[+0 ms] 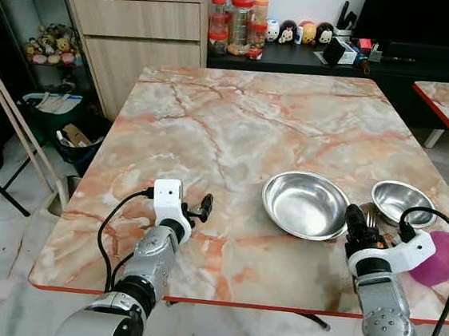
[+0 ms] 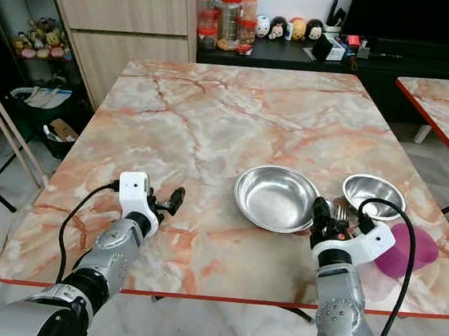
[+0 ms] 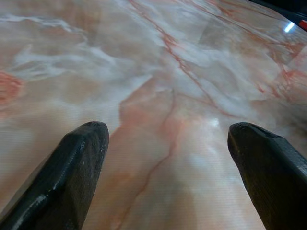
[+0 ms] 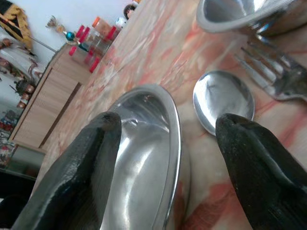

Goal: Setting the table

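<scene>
On the near edge of the marble table (image 1: 236, 129), nearest the robot: both arms reached over the tabletop.
Landmark: the large steel bowl (image 1: 305, 204) served as reference for everything below.
Right gripper (image 4: 165, 127): it hovered just at the near right rim of the large steel bowl, its two black fingers spread wide and holding nothing; one finger hung over the bowl's rim, the other over bare marble beside the spoon.
Left gripper (image 3: 168, 136): it sat well to the left of the large steel bowl, low over bare marble, fingers parted wide with nothing between them.
Spoon (image 4: 223, 99): it lay on the marble just right of the large steel bowl, bowl side up, not touching it.
Fork (image 4: 271, 74): it lay just beyond the spoon, tines pointing toward the table's far side; whether it touched the spoon was hard to tell.
Small steel bowl (image 1: 401, 203): it stood right of the large steel bowl, near it but apart, just beyond the cutlery.
Pink object (image 1: 439, 261): it showed on the table, inside its right edge, right of the large steel bowl, possibly a cup.
Jars (image 1: 238, 23): red-lidded, they stood far behind the large steel bowl, on a dark low shelf beside a wooden cabinet (image 1: 138, 34).
</scene>
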Controlling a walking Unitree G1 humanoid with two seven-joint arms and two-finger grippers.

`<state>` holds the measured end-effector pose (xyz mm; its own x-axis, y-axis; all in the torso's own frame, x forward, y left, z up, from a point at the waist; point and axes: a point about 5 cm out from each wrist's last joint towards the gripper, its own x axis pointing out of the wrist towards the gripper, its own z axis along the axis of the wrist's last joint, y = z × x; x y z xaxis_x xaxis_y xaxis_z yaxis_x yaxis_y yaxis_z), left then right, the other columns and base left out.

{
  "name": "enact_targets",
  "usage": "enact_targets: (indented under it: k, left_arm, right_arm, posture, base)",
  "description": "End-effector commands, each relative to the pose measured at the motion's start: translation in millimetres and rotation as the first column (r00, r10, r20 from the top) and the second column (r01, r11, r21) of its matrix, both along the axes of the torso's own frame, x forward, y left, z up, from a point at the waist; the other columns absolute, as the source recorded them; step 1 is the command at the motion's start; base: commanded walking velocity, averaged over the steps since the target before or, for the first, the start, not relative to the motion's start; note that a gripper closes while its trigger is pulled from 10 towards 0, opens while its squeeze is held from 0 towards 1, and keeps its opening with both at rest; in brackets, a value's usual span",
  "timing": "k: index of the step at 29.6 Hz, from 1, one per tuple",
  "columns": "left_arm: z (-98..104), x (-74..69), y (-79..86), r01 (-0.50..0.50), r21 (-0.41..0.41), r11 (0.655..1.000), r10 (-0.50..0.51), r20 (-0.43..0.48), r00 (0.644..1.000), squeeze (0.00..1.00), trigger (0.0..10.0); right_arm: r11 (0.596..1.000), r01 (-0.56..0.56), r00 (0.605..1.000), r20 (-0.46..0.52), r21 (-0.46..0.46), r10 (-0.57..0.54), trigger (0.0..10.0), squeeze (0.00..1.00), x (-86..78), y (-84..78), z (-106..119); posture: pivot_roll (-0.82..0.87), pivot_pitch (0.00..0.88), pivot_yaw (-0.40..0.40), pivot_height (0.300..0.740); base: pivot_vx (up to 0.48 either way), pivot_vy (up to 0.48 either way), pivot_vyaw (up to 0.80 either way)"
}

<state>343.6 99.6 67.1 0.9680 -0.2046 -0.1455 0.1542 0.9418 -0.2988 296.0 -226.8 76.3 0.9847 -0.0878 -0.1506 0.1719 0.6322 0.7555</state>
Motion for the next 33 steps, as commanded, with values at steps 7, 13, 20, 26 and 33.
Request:
enact_targets:
  k: [7,13,20,26,33]
  left_arm:
    - [-3.2,-1.3,3.1,-0.009,0.013,1.000,0.009,-0.014,1.000,0.00,10.0]
    - [-3.4,-1.3,3.6,-0.010,0.014,1.000,0.010,-0.015,1.000,0.00,10.0]
    - [-4.1,-1.5,4.2,-0.008,0.020,1.000,0.008,-0.018,1.000,0.00,10.0]
    - [-3.3,-0.6,6.3,-0.011,0.022,1.000,0.012,-0.016,1.000,0.00,10.0]
    - [-3.8,-1.0,4.2,-0.004,0.023,1.000,0.005,-0.018,1.000,0.00,10.0]
  right_arm:
    - [0.999,-0.043,0.999,0.004,0.020,0.043,10.0,0.00,5.0,7.9,2.0]
    - [0.999,-0.044,0.999,0.000,0.029,0.044,10.0,0.00,5.3,8.9,1.1]
    - [0.998,-0.045,0.999,-0.008,0.035,0.045,10.0,0.00,4.4,10.2,-1.9]
    - [0.998,-0.047,0.999,-0.009,0.044,0.047,10.0,0.00,4.6,13.7,-3.2]
    - [0.998,-0.041,0.999,-0.010,0.044,0.041,10.0,0.00,3.3,12.0,-4.1]
  posture:
    - [-0.08,0.000,0.012,0.740]
    - [-0.08,0.000,0.012,0.740]
    - [-0.05,0.000,0.019,0.740]
    - [-0.05,0.000,0.021,0.740]
    - [-0.05,0.000,0.022,0.740]
  base:
    - [0.000,0.000,0.00]
    - [0.000,0.000,0.00]
    - [0.000,0.000,0.00]
    - [0.000,0.000,0.00]
    - [0.000,0.000,0.00]
